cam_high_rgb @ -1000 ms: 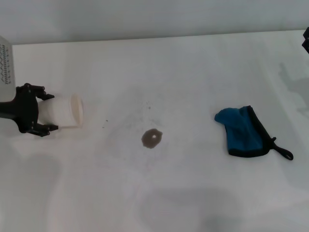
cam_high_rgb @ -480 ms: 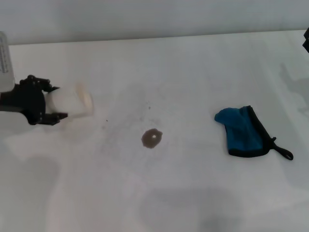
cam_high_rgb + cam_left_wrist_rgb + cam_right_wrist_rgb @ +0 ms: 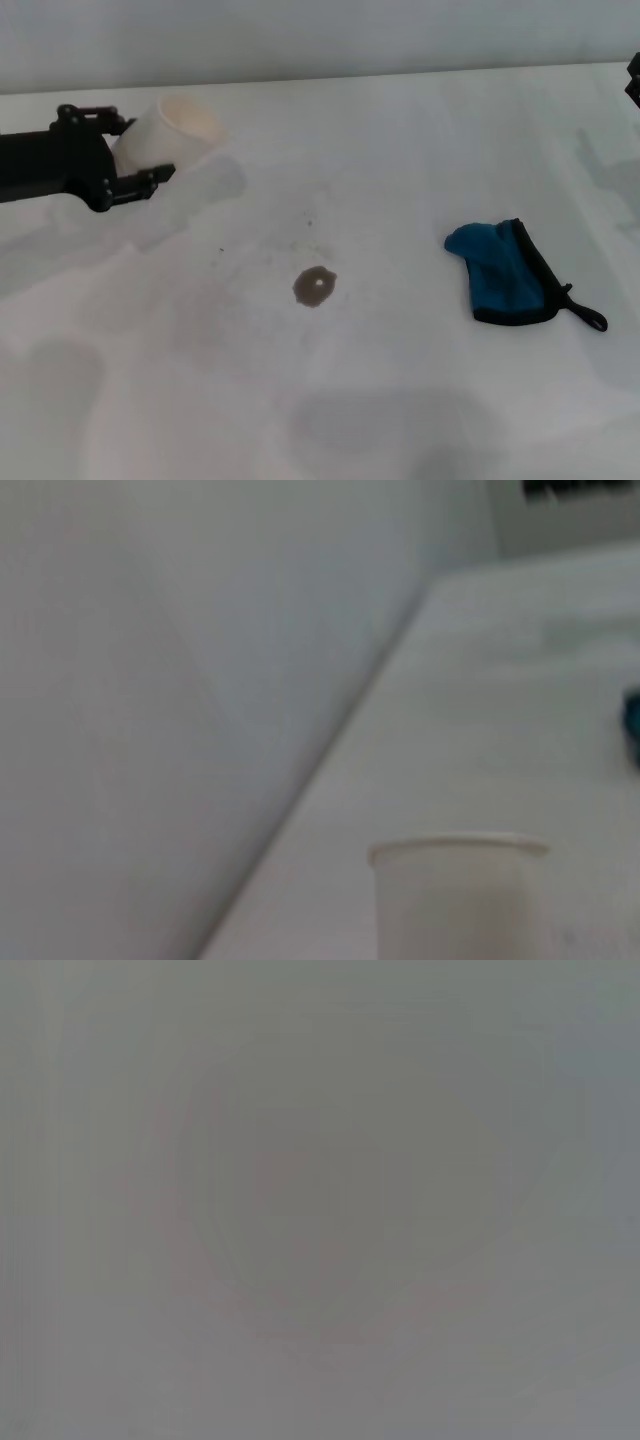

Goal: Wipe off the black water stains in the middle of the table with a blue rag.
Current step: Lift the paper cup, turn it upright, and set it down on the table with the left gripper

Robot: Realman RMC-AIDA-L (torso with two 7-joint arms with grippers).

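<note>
The black water stains [image 3: 314, 287] are a small dark blot with a paler centre in the middle of the white table [image 3: 400, 150], with tiny specks beside it. The blue rag [image 3: 505, 271] lies crumpled to the right of the blot, its black loop trailing right. My left gripper [image 3: 135, 145] is shut on a white paper cup [image 3: 165, 133] and holds it raised and tilted at the far left; the cup also shows in the left wrist view [image 3: 458, 900]. My right arm shows only as a dark bit at the right edge [image 3: 634, 80].
A pale wall [image 3: 300, 35] runs along the table's far edge. Faint grey shadow patches lie on the table near its front and left. The right wrist view is a blank grey.
My left gripper has lifted the paper cup off the table and carried it up and back, tilting its mouth upward. The rag and the blot have not moved.
</note>
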